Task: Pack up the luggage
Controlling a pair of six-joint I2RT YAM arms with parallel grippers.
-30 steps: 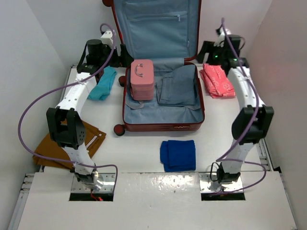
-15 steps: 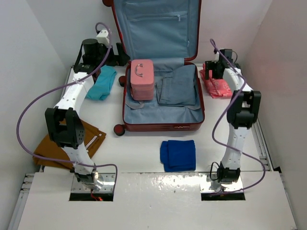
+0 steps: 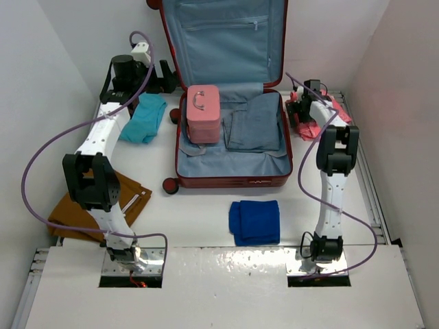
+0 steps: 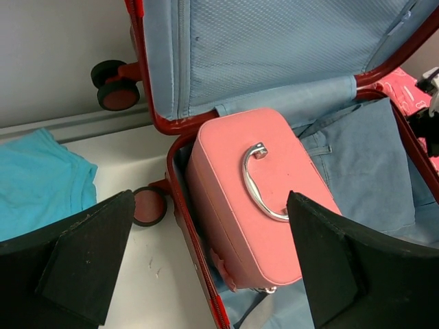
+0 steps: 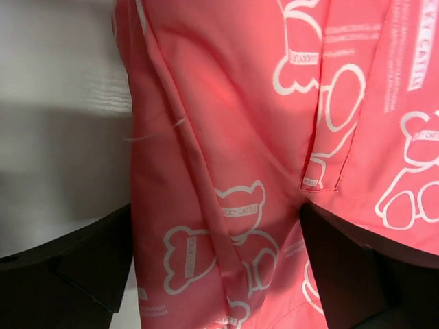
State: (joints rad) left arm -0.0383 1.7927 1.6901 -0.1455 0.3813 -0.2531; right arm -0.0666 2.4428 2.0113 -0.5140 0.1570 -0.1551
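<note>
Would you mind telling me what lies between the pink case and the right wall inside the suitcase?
A folded blue-grey garment lies there, beside the pink case in the luggage; the top external view shows it.

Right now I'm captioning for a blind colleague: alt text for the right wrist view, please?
A pink garment printed with white bear outlines fills the frame on a white table, the open jaws of the right gripper straddling it.

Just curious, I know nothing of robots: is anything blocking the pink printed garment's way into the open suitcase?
Nothing visible, beyond the low red wall of the suitcase. The pink printed garment lies just right of it, under the open right end effector.
</note>
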